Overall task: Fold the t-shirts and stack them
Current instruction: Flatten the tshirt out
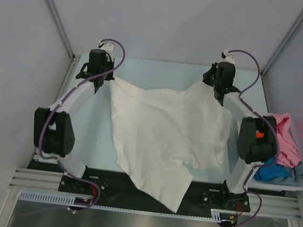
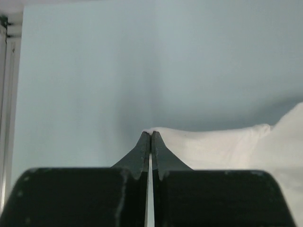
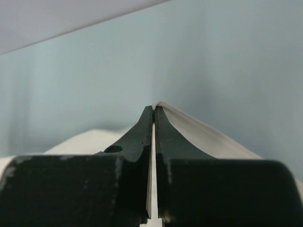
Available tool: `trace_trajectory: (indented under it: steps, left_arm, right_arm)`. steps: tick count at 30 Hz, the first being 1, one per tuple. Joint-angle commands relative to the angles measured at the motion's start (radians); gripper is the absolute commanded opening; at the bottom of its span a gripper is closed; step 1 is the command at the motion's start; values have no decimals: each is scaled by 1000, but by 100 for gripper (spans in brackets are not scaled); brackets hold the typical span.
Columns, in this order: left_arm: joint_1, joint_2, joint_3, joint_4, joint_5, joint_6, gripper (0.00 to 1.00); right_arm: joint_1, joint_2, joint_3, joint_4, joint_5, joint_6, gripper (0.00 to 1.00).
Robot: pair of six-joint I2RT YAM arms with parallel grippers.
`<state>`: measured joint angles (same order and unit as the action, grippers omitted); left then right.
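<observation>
- A soft, plain white t-shirt (image 1: 161, 128) lies crumpled and spread over the middle of the pale blue-green surface (image 1: 161, 71).
- Its two far corners are lifted, one at each arm.
- Its near tail hangs over the front edge of the surface, across the black base rail (image 1: 132, 190) between the two arm mounts.
- The left gripper (image 1: 102, 80) is at the far left of the surface. Its jaws are pressed together on the far-left corner of the white t-shirt. The left wrist view shows the left gripper (image 2: 150, 135) with a thin white strip of cloth between its black fingers (image 2: 142, 151), and the rest of the cloth (image 2: 227, 142) trailing off to the right.
- The right gripper (image 1: 211, 84) is at the far right. It is likewise clamped on the far-right corner. In the right wrist view the right gripper (image 3: 154, 109) has cloth pinched in the slit, and the fabric (image 3: 213, 139) falls away on both sides.
- A pale rectangular plastic bin (image 1: 301, 186) sits at the right edge, beside the right arm. It holds a crumpled pink t-shirt (image 1: 287, 138), a bright blue t-shirt (image 1: 270, 172) and a grey-blue t-shirt (image 1: 297, 172).
</observation>
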<state>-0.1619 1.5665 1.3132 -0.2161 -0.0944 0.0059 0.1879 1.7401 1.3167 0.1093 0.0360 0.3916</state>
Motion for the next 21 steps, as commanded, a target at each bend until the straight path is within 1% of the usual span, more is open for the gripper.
trace_trajectory:
  steps: [1, 4, 5, 6, 8, 9, 11, 14, 16, 20, 21]
  left_arm:
    - [61, 166, 157, 98, 48, -43, 0]
    - [70, 312, 260, 87, 24, -38, 0]
    - [70, 344, 289, 77, 19, -35, 0]
    - [70, 369, 344, 63, 21, -31, 0]
    - [70, 424, 382, 41, 25, -29, 0]
    - [70, 434, 405, 40, 22, -30, 0]
    - [70, 455, 426, 28, 18, -37, 0]
    - [70, 425, 442, 23, 25, -64, 0]
    - [70, 394, 451, 6, 25, -95, 0]
    - [53, 264, 465, -6, 38, -122, 0]
    - [45, 197, 466, -8, 36, -121, 0]
  right_arm:
    - [-33, 219, 177, 169, -27, 0, 0]
    - [-48, 355, 375, 120, -27, -25, 0]
    - [-51, 430, 422, 98, -53, -28, 0]
    - [-57, 459, 512, 78, -54, -31, 0]
    - [-64, 530, 574, 49, -62, -36, 0]
    - [-67, 545, 632, 37, -65, -42, 0]
    - [-64, 576, 680, -2, -76, -65, 0]
    - [-64, 561, 701, -34, -84, -88, 0]
    - [-62, 509, 693, -63, -71, -100, 0]
    - [-58, 369, 647, -92, -81, -96, 0]
    - [-54, 342, 636, -92, -85, -100, 0]
